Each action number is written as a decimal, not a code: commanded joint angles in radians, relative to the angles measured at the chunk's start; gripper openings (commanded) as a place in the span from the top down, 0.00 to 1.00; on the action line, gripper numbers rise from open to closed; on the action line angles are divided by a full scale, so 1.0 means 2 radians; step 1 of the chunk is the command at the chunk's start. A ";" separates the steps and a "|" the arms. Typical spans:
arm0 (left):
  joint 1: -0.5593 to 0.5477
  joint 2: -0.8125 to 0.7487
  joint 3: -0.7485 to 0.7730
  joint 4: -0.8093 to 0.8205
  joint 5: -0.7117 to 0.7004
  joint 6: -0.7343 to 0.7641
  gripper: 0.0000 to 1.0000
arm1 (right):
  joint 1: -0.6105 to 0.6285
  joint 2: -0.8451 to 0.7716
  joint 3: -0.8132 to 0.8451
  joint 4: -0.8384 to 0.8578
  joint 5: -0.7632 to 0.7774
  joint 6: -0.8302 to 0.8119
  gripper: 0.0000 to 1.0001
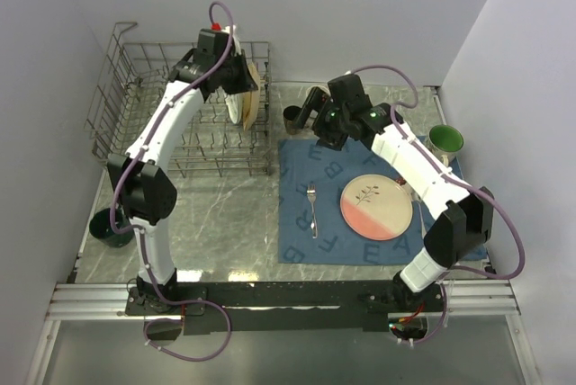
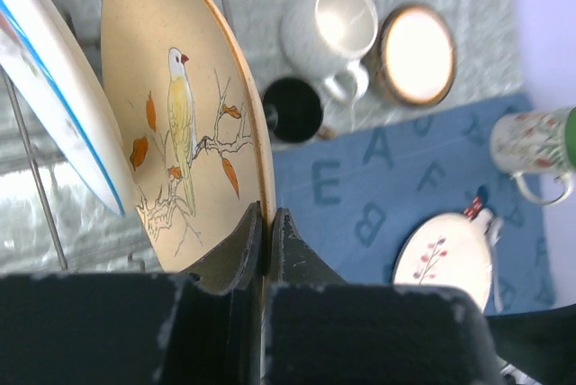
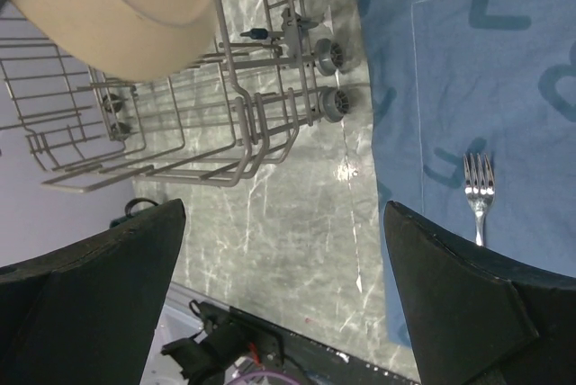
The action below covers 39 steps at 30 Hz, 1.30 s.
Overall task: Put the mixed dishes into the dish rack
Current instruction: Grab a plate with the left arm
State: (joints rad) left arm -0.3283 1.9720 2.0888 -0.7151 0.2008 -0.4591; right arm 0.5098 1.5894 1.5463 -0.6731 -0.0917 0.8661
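Observation:
My left gripper (image 1: 238, 77) (image 2: 267, 223) is shut on the rim of a tan plate with a bird drawing (image 2: 180, 115) (image 1: 256, 94). It holds the plate upright at the right end of the grey wire dish rack (image 1: 117, 88), next to a white blue-rimmed plate (image 2: 54, 106) (image 1: 235, 108) standing in the tines. My right gripper (image 1: 312, 108) (image 3: 283, 286) is open and empty, above the table beside the rack (image 3: 180, 133), near a dark mug (image 1: 292, 119) (image 2: 293, 109). A pink-and-cream plate (image 1: 376, 207) and a fork (image 1: 312, 208) (image 3: 478, 192) lie on the blue placemat (image 1: 301, 237).
A white mug (image 2: 333, 30) and a brown-rimmed bowl (image 2: 416, 52) stand behind the placemat, under my right arm. A green-lined floral mug (image 1: 445, 140) (image 2: 531, 142) sits at the mat's far right. A dark green dish (image 1: 112, 228) sits at the table's left edge.

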 commanded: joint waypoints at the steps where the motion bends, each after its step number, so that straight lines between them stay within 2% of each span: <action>1: 0.022 -0.020 0.029 0.097 0.025 -0.017 0.99 | -0.011 -0.002 0.039 -0.055 0.015 -0.002 0.00; 13: 0.035 0.014 0.019 0.197 0.048 -0.040 0.99 | -0.032 -0.001 0.031 -0.070 0.024 -0.014 0.00; 23: 0.046 0.032 0.022 0.201 0.074 -0.035 0.99 | -0.051 -0.001 0.009 -0.055 0.011 -0.020 0.00; 31: 0.048 0.026 0.064 0.200 0.100 -0.032 0.99 | -0.056 0.010 0.015 -0.054 0.007 -0.017 0.01; 39: 0.048 0.011 0.059 0.223 0.115 -0.044 0.99 | -0.065 0.012 0.004 -0.039 0.003 -0.020 0.01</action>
State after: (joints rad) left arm -0.2245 2.0453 2.1315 -0.4713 0.3439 -0.5316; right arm 0.3992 1.6142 1.5631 -0.7906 -0.0818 0.8379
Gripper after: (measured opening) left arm 0.043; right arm 0.994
